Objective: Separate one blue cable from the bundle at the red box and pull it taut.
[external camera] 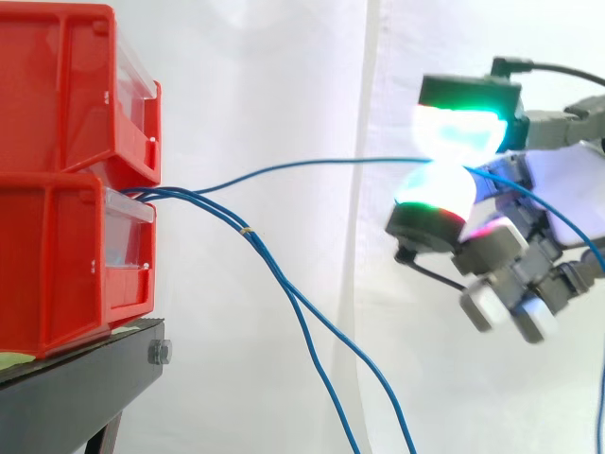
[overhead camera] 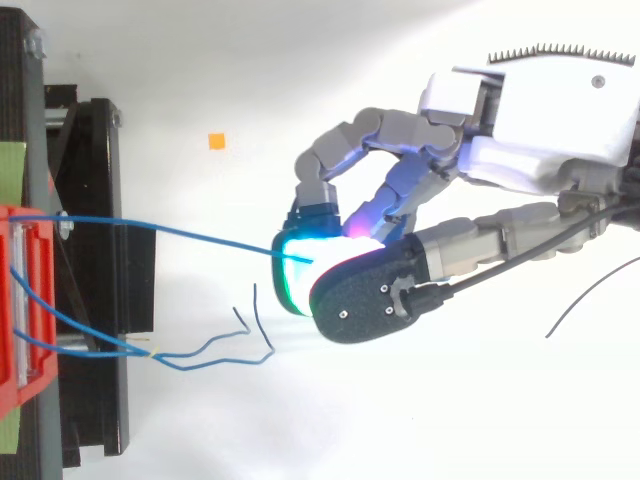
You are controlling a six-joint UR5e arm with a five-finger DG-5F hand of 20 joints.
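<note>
Blue cable (external camera: 312, 165) stretches nearly level in front of a white curtain (external camera: 284, 76), from between the stacked red boxes (external camera: 57, 255) on the black stand (external camera: 85, 364) to the hand (overhead camera: 530, 130). The hand pinches it between two green-cyan glowing pads (external camera: 458, 128), its other fingers curled below. The other blue cables (external camera: 269, 261) droop slack from the same gap. A small orange square (overhead camera: 216, 141) lies beyond.

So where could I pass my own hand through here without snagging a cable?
The widest gap is above the taut cable, between the red bins and the robot's hand pinching it. A second wedge lies below that cable, bordered by the drooping cables and the hand. It is crowded at the bins' front, where all the cables leave together.
</note>
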